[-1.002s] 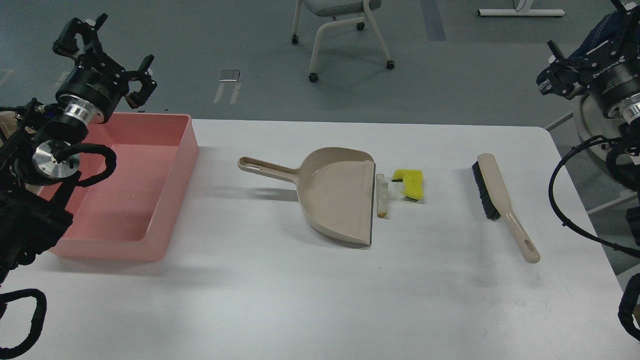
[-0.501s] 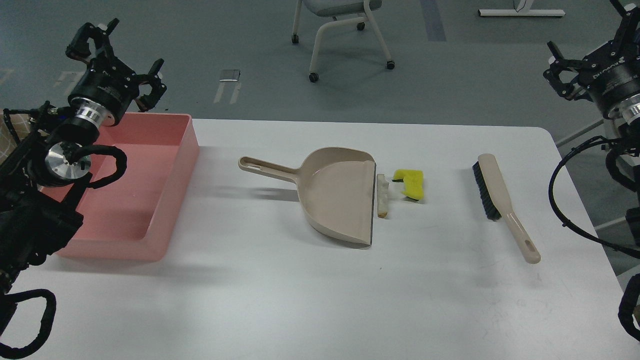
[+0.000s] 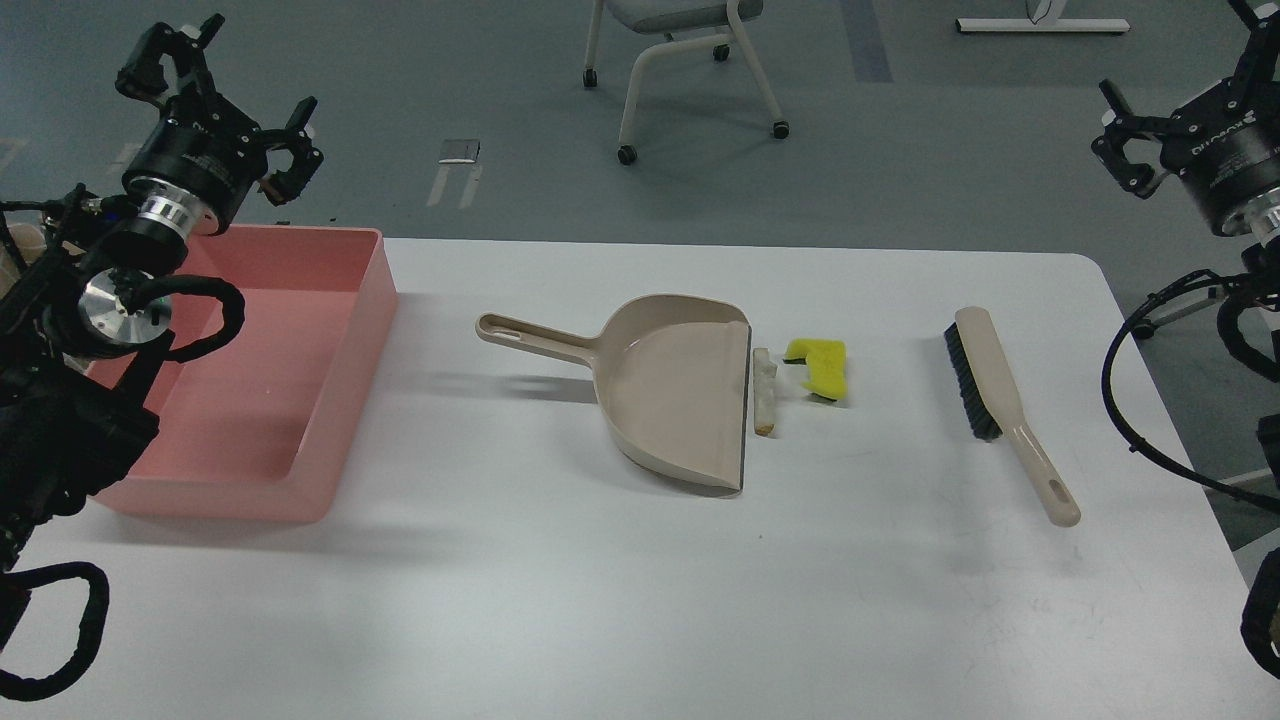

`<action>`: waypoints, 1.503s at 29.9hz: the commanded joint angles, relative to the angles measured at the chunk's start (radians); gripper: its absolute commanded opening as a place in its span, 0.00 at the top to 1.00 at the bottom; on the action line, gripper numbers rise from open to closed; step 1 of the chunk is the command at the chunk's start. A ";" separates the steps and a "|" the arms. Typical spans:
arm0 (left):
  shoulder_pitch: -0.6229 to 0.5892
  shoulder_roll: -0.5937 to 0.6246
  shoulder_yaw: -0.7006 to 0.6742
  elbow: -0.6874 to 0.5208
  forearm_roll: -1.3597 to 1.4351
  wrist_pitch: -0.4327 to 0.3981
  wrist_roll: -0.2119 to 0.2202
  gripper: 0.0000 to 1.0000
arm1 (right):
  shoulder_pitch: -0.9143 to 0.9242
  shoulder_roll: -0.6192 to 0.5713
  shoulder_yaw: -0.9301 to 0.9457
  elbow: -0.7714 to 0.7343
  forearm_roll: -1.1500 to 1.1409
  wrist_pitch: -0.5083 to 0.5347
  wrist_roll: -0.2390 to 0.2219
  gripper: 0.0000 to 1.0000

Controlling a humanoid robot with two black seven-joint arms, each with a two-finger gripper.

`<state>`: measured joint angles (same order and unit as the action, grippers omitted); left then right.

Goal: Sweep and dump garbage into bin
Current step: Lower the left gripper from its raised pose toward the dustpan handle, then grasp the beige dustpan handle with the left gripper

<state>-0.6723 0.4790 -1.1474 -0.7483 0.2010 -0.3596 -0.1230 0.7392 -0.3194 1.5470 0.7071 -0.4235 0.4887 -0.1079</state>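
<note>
The yellow chunk (image 3: pixel 820 364) with a dark edge and the pale bread slice (image 3: pixel 765 391), seen edge-on, lie side by side on the white table (image 3: pixel 600 560), just right of the mouth of the beige dustpan (image 3: pixel 680 385). The pink bin (image 3: pixel 270 370) stands at the table's left end. A beige hand brush (image 3: pixel 1000 400) with black bristles lies to the right. My left gripper (image 3: pixel 215 95) is open and empty, raised above the bin's far-left corner. My right gripper (image 3: pixel 1175 110) is open and empty, raised beyond the table's far-right corner.
An office chair (image 3: pixel 690 60) on castors stands on the grey floor behind the table. The dustpan's handle (image 3: pixel 530 335) points left toward the bin. The brush's handle points toward the front right.
My left gripper has shifted a little right, then up and back left, staying above the bin's far-left corner. My right gripper has not moved. Nothing on the table moved.
</note>
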 commanded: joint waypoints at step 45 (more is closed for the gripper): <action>0.665 0.043 0.087 -0.778 0.502 0.179 -0.010 0.06 | -0.115 -0.053 0.004 0.149 -0.001 0.000 0.002 0.00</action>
<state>0.0091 0.5263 -1.0952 -1.5494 0.6762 -0.1990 -0.1340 0.6436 -0.3707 1.5520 0.8158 -0.4248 0.4887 -0.1058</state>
